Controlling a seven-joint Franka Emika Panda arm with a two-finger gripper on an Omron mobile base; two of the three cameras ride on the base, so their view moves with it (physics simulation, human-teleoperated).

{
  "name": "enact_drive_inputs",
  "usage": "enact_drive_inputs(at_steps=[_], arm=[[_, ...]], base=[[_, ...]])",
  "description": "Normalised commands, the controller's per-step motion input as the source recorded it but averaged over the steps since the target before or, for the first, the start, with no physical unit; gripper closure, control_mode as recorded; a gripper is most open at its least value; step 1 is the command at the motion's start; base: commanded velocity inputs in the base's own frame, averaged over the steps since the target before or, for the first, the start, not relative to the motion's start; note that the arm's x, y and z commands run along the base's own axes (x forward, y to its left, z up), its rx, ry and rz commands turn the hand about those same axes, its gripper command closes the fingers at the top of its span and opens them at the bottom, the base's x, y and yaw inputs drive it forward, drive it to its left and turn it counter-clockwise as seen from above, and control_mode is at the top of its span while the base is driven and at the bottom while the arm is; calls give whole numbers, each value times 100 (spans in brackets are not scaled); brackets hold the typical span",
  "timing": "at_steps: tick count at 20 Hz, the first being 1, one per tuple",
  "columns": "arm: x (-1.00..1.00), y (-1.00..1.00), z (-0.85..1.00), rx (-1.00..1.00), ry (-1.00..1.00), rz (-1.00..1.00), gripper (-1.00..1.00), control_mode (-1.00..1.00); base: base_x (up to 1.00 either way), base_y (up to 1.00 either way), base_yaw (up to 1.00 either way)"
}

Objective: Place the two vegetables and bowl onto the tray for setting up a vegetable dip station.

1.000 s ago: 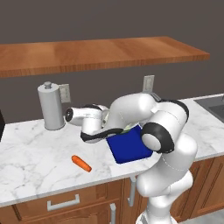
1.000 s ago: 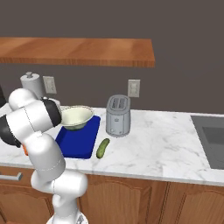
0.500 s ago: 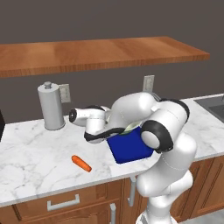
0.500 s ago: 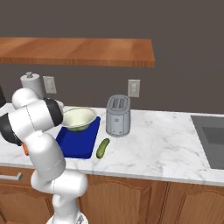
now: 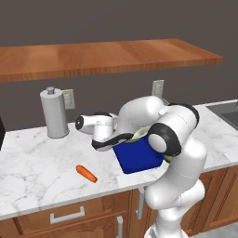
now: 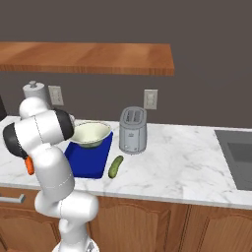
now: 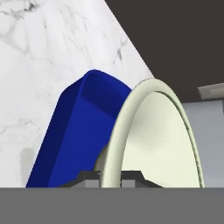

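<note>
Nearest the edge of the white marble surface (image 5: pixel 32 162), a small orange carrot (image 5: pixel 87 173) lies to the left, and a small dark green cucumber (image 6: pixel 116 166) lies just right of the deep blue rectangular tray (image 6: pixel 88 157). The wide pale cream bowl (image 6: pixel 90 134) sits over the tray's far end, its rim clamped between the fingers (image 7: pixel 89 176). Farther back stand a grey toaster (image 6: pixel 133 130) and a grey cylindrical canister (image 5: pixel 54 113).
</note>
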Motion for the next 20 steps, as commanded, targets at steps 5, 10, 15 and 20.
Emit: enact_drive_inputs(at_steps=[5, 10, 15, 20], arm=[[16, 0, -9, 0, 0, 0, 100, -100], [11, 0, -12, 0, 1, 0, 100, -100], [9, 0, -12, 0, 1, 0, 100, -100], [11, 0, -8, 0, 0, 0, 100, -100]], base=[[0, 0, 0], [0, 0, 0], [0, 0, 0], [0, 0, 0]])
